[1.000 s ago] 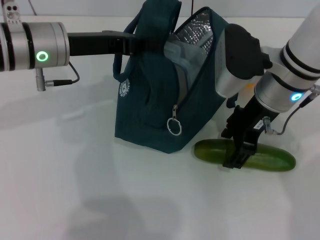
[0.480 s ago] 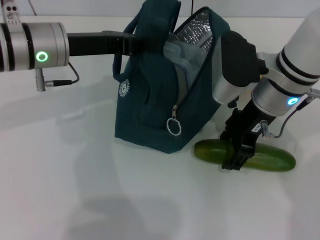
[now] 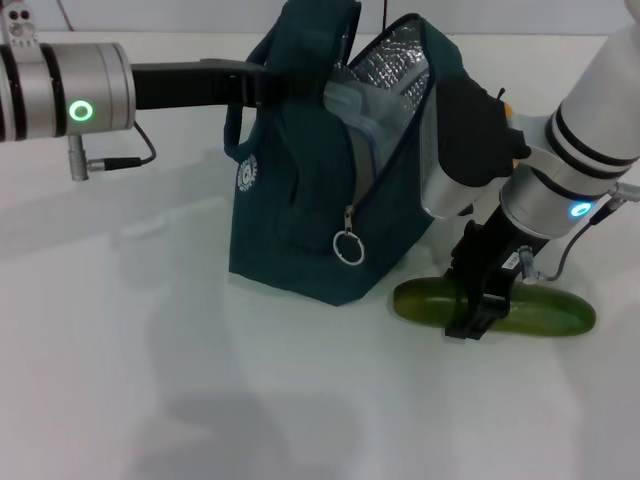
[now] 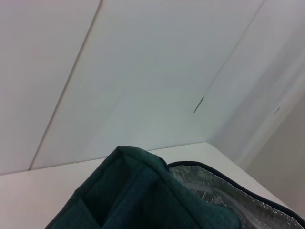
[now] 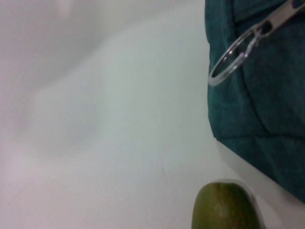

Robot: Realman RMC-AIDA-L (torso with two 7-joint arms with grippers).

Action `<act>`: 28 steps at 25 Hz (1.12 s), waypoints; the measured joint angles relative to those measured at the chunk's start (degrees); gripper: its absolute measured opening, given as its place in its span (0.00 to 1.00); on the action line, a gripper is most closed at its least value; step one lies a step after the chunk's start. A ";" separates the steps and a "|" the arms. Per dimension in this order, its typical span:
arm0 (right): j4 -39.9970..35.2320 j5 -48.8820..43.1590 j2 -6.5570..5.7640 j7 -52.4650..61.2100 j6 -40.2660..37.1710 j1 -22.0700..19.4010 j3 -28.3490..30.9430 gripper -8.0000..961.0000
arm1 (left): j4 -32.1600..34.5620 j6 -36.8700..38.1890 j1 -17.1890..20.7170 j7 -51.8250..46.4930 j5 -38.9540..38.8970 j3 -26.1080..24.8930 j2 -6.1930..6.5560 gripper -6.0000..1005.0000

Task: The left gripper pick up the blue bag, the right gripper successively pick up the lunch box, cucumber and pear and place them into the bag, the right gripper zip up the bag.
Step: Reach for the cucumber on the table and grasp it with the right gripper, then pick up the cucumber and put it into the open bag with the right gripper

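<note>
The blue bag stands open on the white table, foil lining showing, and the left gripper is shut on its upper rim from the left. The clear lunch box lies inside the bag's mouth. The cucumber rests on the table just right of the bag's base. My right gripper straddles its middle, fingers closed against its sides. A sliver of the orange pear peeks out behind the right arm. The right wrist view shows the cucumber's end beside the bag wall.
The zipper's ring pull hangs on the bag's front edge, also close in the right wrist view as the ring pull. White table spreads to the left and front. The left arm's cable dangles at far left.
The right arm's wrist has swung a little left and lower over the cucumber. The cucumber has shifted slightly to the right. The left arm and bag stay put.
</note>
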 joint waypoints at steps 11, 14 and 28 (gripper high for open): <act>-6.47 -0.75 -0.46 1.95 -4.35 -1.09 0.75 0.66 | 0.24 0.00 0.59 0.00 0.00 -0.30 0.09 0.05; -9.90 -1.98 -0.49 2.30 -8.44 -2.15 2.85 0.66 | 0.26 0.27 0.75 0.02 -0.01 -0.93 0.10 0.05; -30.69 -4.04 -0.71 1.86 -22.02 -15.25 18.89 0.66 | 0.15 0.44 1.43 1.38 -1.39 -2.46 0.18 0.05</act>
